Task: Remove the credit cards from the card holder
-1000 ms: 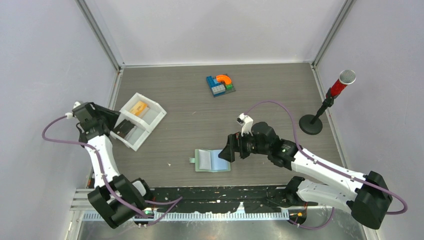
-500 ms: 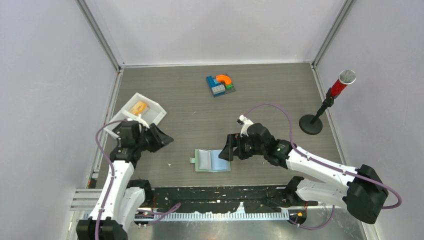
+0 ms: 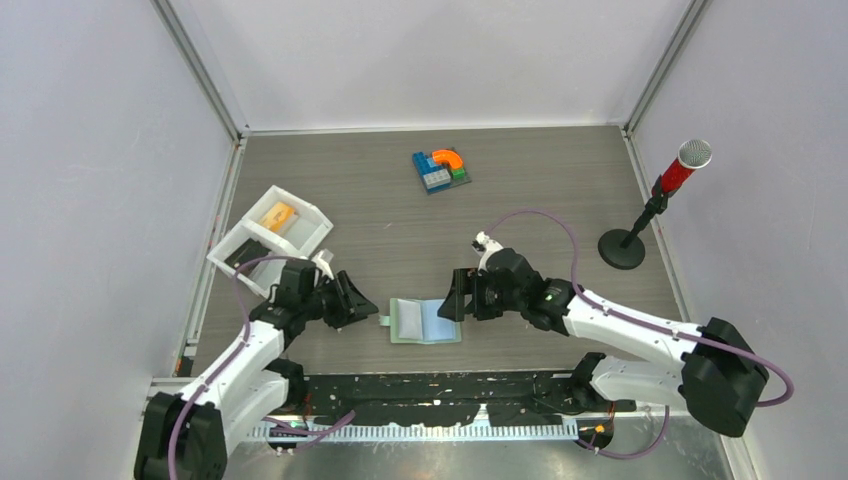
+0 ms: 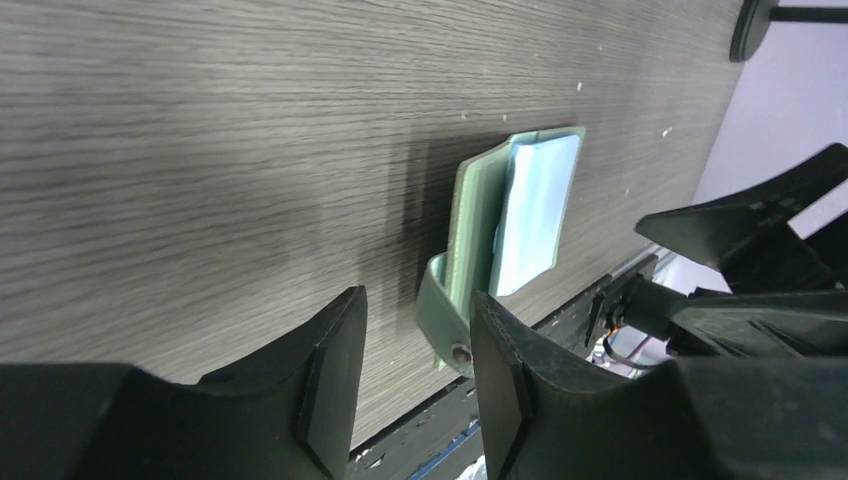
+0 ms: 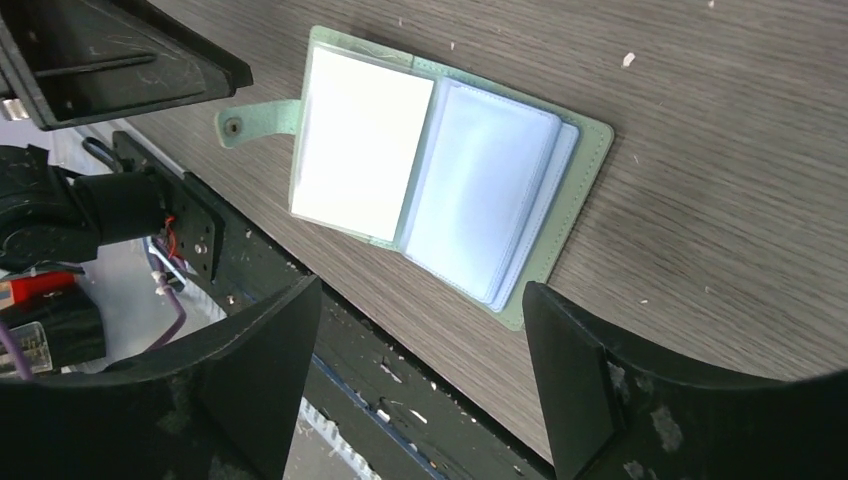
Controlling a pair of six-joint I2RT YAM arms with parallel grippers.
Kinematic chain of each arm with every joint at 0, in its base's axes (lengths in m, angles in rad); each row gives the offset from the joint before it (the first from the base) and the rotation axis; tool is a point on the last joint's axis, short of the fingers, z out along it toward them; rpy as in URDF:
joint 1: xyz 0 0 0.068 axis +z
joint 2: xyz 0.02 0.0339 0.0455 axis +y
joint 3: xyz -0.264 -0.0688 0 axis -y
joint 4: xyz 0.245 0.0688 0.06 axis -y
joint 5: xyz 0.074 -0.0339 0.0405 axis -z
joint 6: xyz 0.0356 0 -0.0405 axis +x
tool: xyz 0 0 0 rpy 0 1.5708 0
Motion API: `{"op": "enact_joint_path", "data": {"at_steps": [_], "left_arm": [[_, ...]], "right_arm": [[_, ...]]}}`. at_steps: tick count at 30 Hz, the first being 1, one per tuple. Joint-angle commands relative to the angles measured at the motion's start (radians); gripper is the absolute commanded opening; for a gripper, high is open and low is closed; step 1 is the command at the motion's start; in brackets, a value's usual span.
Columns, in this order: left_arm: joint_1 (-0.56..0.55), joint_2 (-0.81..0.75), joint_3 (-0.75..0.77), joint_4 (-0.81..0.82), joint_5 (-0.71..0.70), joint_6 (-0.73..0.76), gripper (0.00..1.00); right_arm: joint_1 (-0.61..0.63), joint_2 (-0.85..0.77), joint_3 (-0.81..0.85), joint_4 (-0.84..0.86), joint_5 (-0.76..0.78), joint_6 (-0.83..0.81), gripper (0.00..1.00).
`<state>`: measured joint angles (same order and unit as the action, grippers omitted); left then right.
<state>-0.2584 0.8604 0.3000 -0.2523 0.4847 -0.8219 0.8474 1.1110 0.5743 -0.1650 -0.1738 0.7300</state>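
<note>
Sage-green card holder [image 3: 425, 321] lies open and flat on the wood-grain table [image 3: 380, 200], near its front edge, with pale blue sleeve pages facing up. My left gripper [image 3: 362, 310] sits low just beside the closure tab [image 3: 383, 321], jaws parted and gripping nothing. I cannot tell whether it touches the tab. My right gripper [image 3: 452, 300] hangs over the holder's right side, jaws spread wide, also empty. Further left, the white tray [image 3: 312, 232] holds an orange card [image 3: 278, 214] in its far compartment.
</note>
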Motion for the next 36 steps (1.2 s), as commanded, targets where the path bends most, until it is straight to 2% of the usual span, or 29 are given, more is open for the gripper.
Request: {"op": "enact_joint_path", "data": {"at_steps": [1,8,14,20,28,36], "left_arm": [[-0.045,0.077,-0.007,0.22,0.064,-0.031,0.45],[-0.096,0.219,-0.012,0.351,0.097,-0.042,0.42],[-0.107,0.243,-0.035,0.427,0.129,-0.062,0.14],[-0.122,0.233,-0.059,0.468,0.136,-0.083,0.0],[-0.138,0.25,-0.079,0.531,0.144,-0.121,0.0],[-0.142,0.239,-0.088,0.528,0.133,-0.122,0.0]], "right_arm": [[0.033,0.054,0.06,0.04,0.047,0.025,0.8],[0.099,0.182,0.139,-0.01,0.183,0.039,0.85],[0.152,0.299,0.217,-0.094,0.315,0.058,0.86],[0.173,0.383,0.257,-0.134,0.375,0.068,0.87],[0.203,0.433,0.3,-0.215,0.471,0.073,0.93],[0.239,0.478,0.34,-0.234,0.49,0.071,0.92]]}}
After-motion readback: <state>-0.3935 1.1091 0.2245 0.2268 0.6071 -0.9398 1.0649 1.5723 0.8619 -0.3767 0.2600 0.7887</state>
